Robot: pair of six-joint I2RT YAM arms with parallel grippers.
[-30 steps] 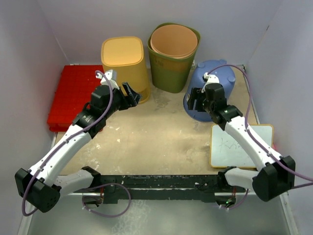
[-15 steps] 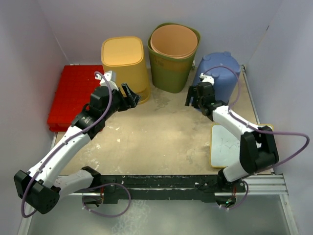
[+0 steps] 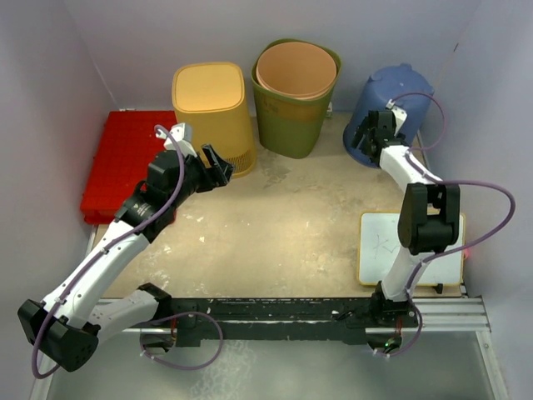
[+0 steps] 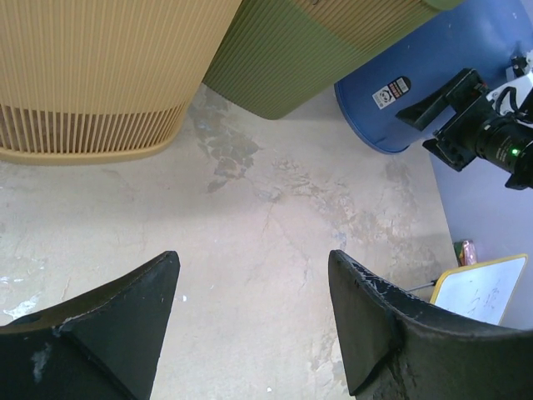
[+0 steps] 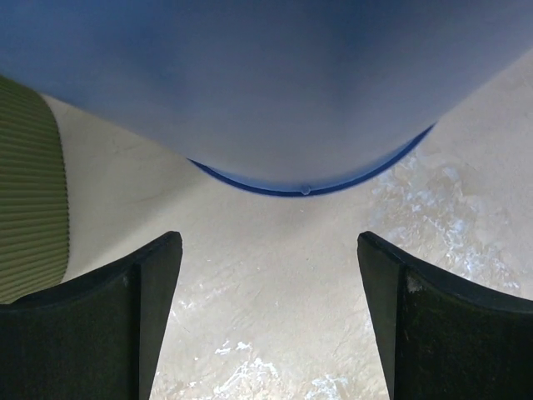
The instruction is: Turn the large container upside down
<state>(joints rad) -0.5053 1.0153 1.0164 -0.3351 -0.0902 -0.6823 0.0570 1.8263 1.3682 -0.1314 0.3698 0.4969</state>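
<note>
Blue container rim-down near one green bin, one yellow bin — left and right jaws spread, empty.

Left arm and right arm: white link shells, black joint housings, black bases. Left gripper and right gripper: black, with broad wedge-shaped fingers, their edges scuffed with pale wear marks. One purple cable loops along each arm. Green light lit on the right wrist. Bases mounted on a black rail.
</note>
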